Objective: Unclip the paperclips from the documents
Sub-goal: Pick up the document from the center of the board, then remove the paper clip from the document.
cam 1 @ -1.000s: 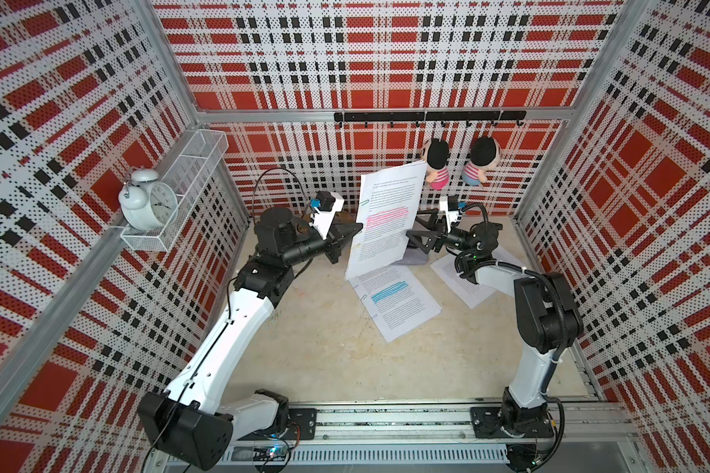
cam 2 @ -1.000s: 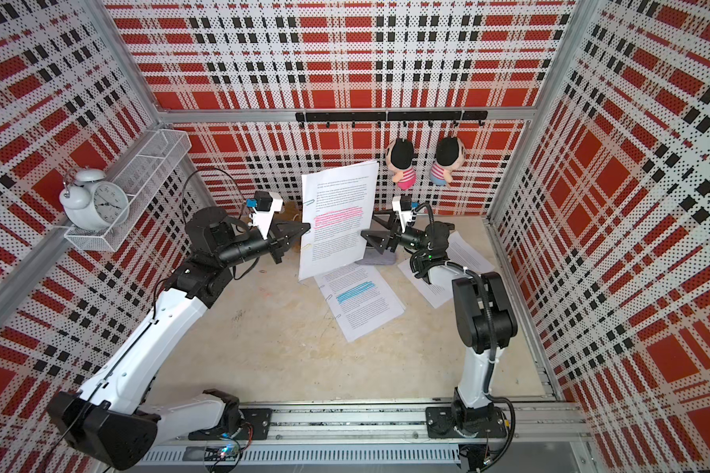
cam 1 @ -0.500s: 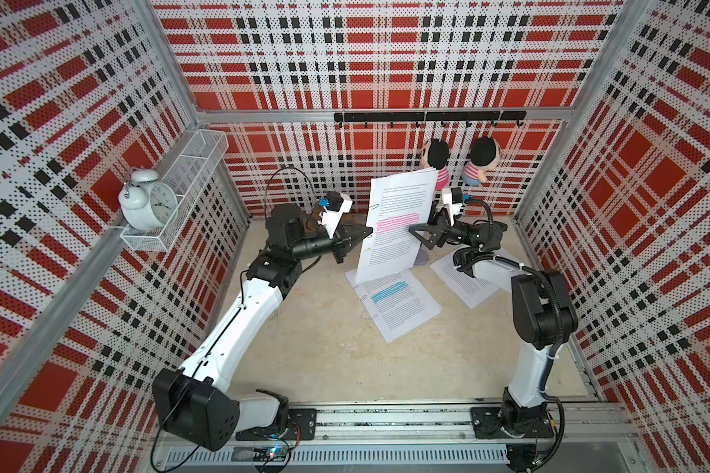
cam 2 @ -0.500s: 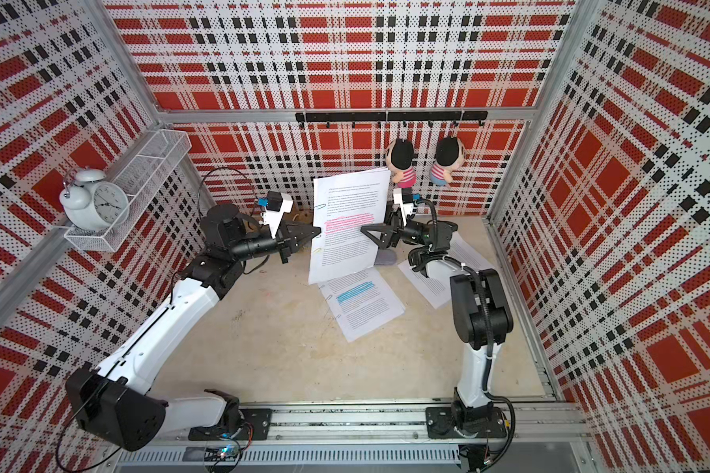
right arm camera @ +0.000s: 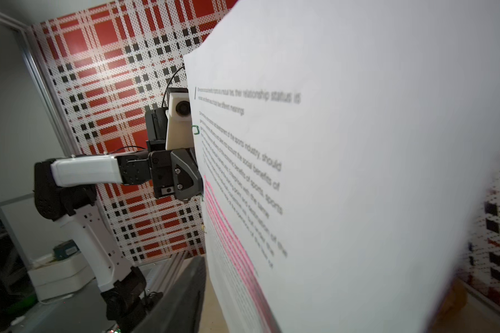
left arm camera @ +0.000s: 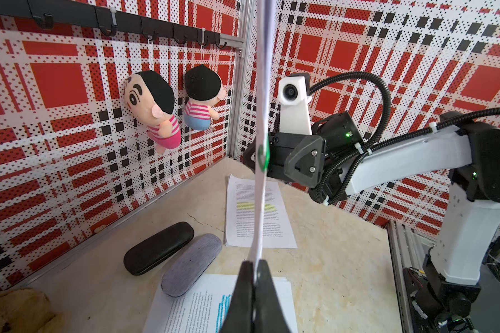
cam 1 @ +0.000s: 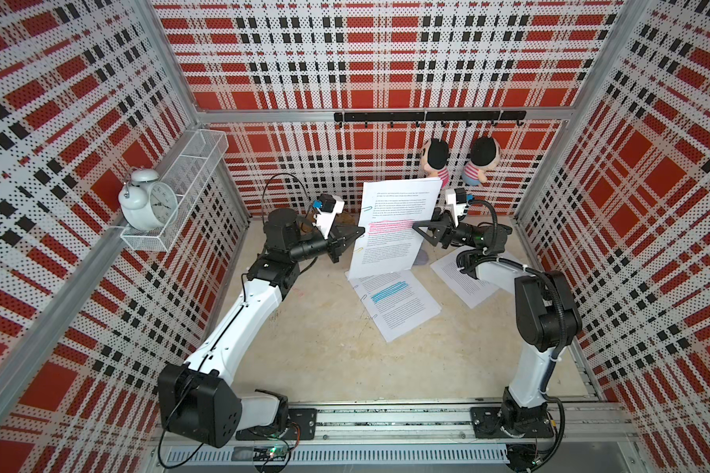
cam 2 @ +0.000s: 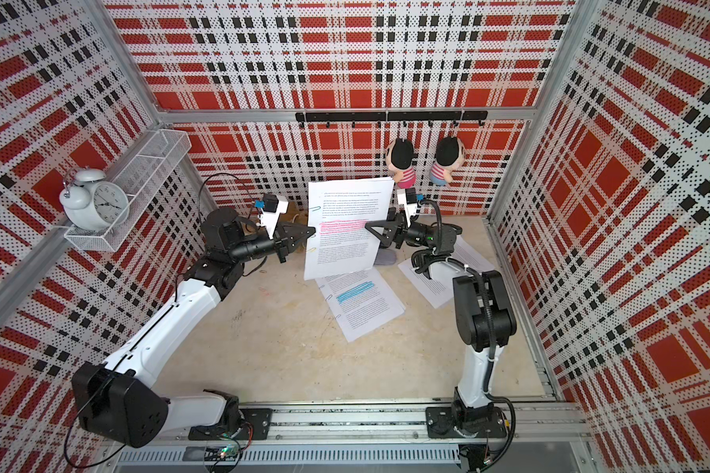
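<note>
here the left gripper [left arm camera: 254, 263] is clamped on one edge of the upright pink-highlighted document [cam 1: 394, 229]; the right gripper [cam 1: 415, 224] sits at its opposite edge, whether gripping i cannot tell.

Right claw [cam 1: 415, 224]: jaws spread wide a second ago, now much narrower. Tips moved in onto pink-band document [cam 1: 394, 245], at edge nearest this claw, level with pink band. Left-wrist view shows jaws one each side of sheet. Clamped or not: unclear. Document turned squarer to top camera, top edge lower, free edge swung toward right claw. Left claw a little lower than before.
</note>
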